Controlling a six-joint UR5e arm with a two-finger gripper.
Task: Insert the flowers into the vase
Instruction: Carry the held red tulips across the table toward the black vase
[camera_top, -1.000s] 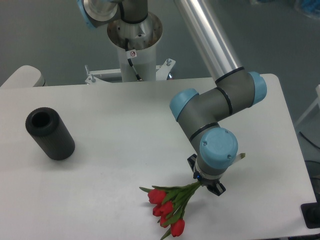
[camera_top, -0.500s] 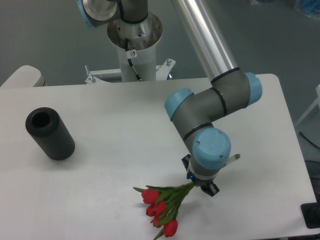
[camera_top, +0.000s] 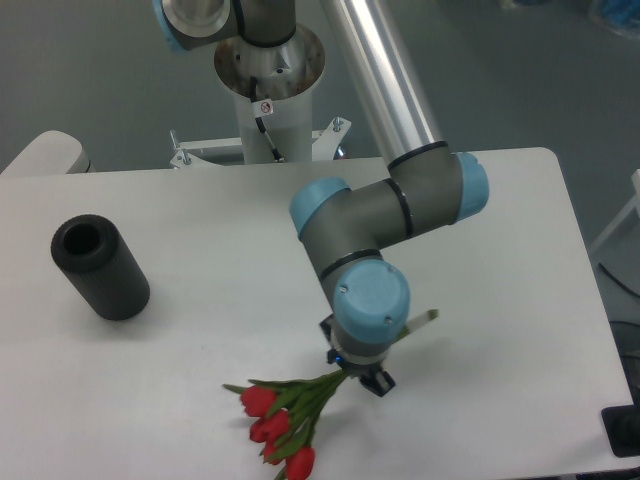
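The flowers (camera_top: 278, 425) have red buds, green leaves and green stems, and one pale stem end pokes out past the wrist. The vase (camera_top: 100, 268) is plain black all over, with a darker hole in its top. The table (camera_top: 200, 210) is white. The arm (camera_top: 385, 215) is grey and shiny silver with light blue caps. The gripper (camera_top: 358, 375) is black. The floor (camera_top: 80, 70) is dull grey-blue.

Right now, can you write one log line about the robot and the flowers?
gripper: shut on flowers | flowers: held by stems, buds hanging left | vase: far left, hole empty | insert: not yet done
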